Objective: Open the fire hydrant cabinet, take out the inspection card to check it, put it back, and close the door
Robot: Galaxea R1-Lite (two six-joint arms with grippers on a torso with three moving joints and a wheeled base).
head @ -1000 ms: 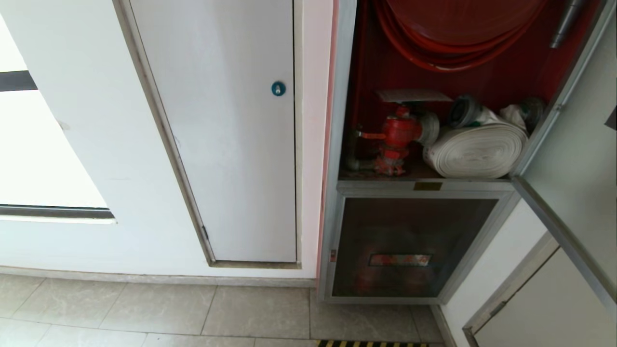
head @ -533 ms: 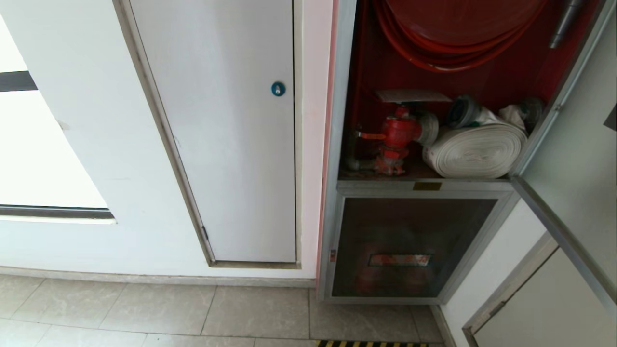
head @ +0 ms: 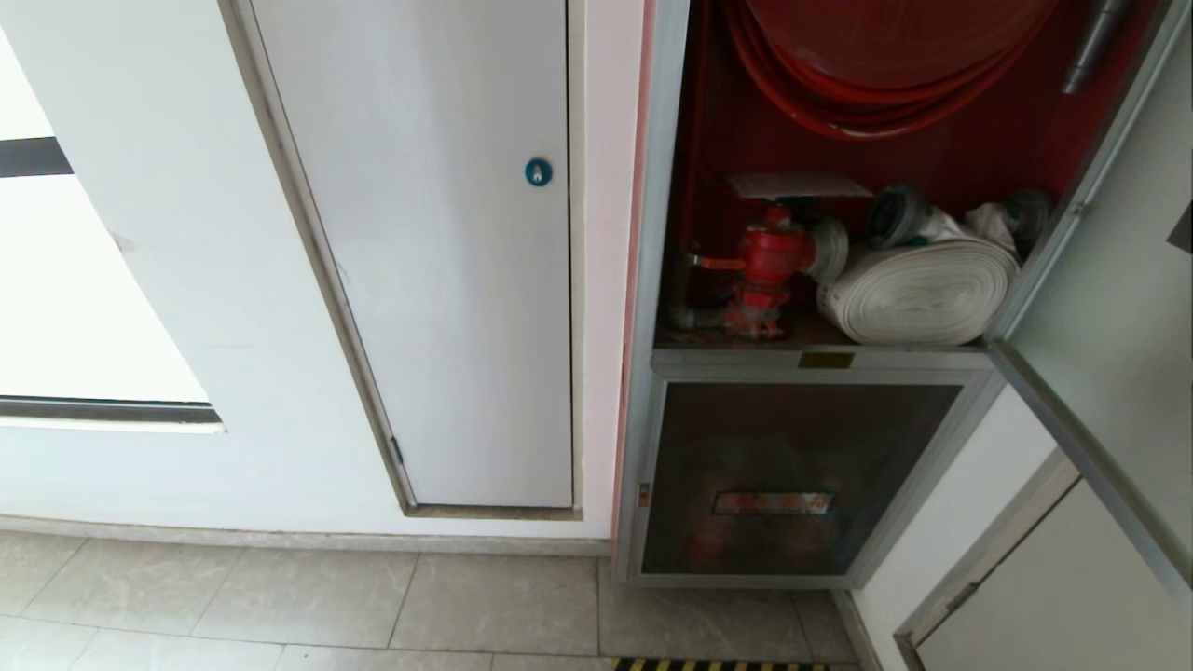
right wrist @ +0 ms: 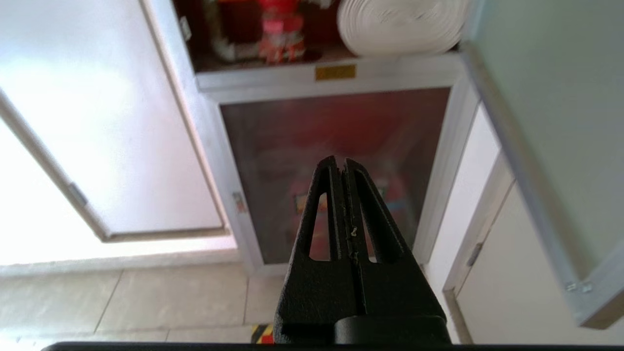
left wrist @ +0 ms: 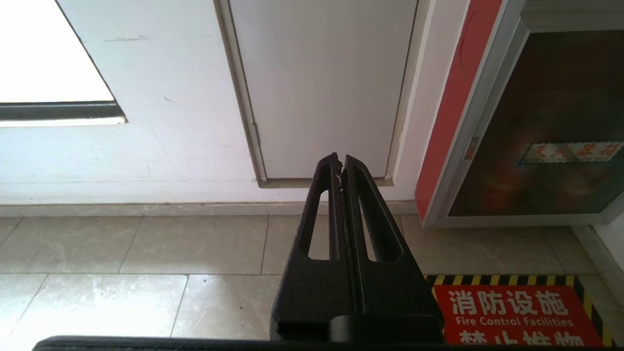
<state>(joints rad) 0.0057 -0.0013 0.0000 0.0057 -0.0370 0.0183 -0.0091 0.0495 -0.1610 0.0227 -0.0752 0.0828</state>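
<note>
Inspection card (head: 800, 184) atop valve (head: 772, 266), rolled hose (head: 918, 291) to its right

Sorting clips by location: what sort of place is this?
Probably a building corridor: a wall-recessed fire hydrant cabinet with hose reel, a tiled floor, and a "Fire Control Facilities" floor sign.

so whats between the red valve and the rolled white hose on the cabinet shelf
In the head view, only the valve's grey outlet cap sits between the red valve and the rolled white hose; nothing else occupies that gap.
</note>
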